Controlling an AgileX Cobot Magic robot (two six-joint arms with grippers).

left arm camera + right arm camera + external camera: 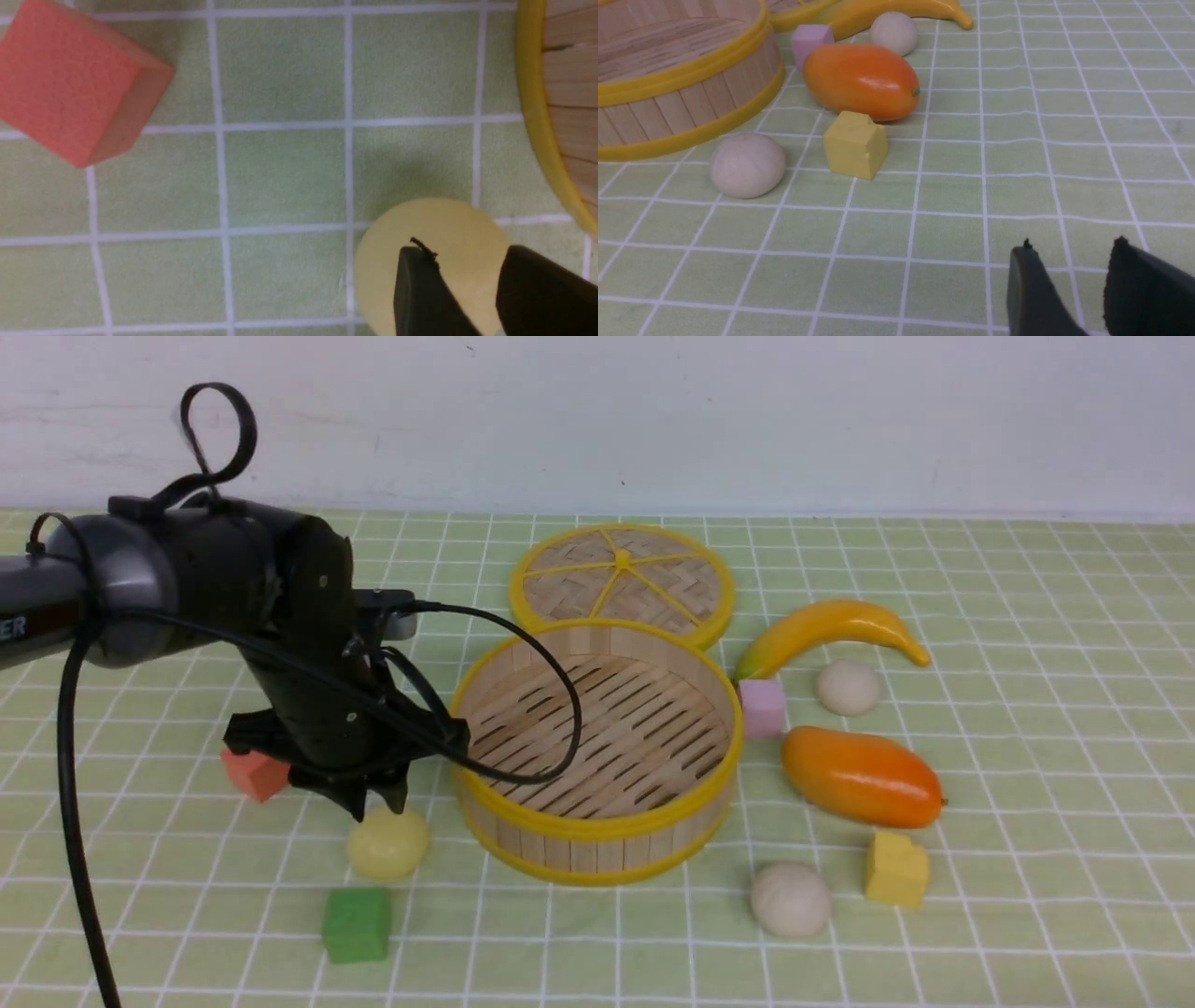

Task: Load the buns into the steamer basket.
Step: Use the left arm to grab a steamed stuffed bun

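Observation:
The steamer basket [597, 829] stands empty in the middle of the table. The pale yellow bun [387, 845] lies just left of its front. My left gripper [378, 805] hovers right above that bun, open, jaws a little apart and empty. In the left wrist view the bun [448, 224] lies under the gripper [467, 261], with the basket rim [532, 93] beside it. One beige bun [790, 899] lies to the front right of the basket and another [848, 687] under the banana. My right gripper [1073, 245] is open and empty, low over the cloth; both beige buns [747, 164] [894, 32] show in its view.
The woven lid [623, 581] lies behind the basket. A banana [831, 627], an orange mango [861, 777], a pink cube [763, 707] and a yellow cube [896, 869] lie to the right. A red cube [254, 775] and a green cube [357, 924] lie near the left gripper.

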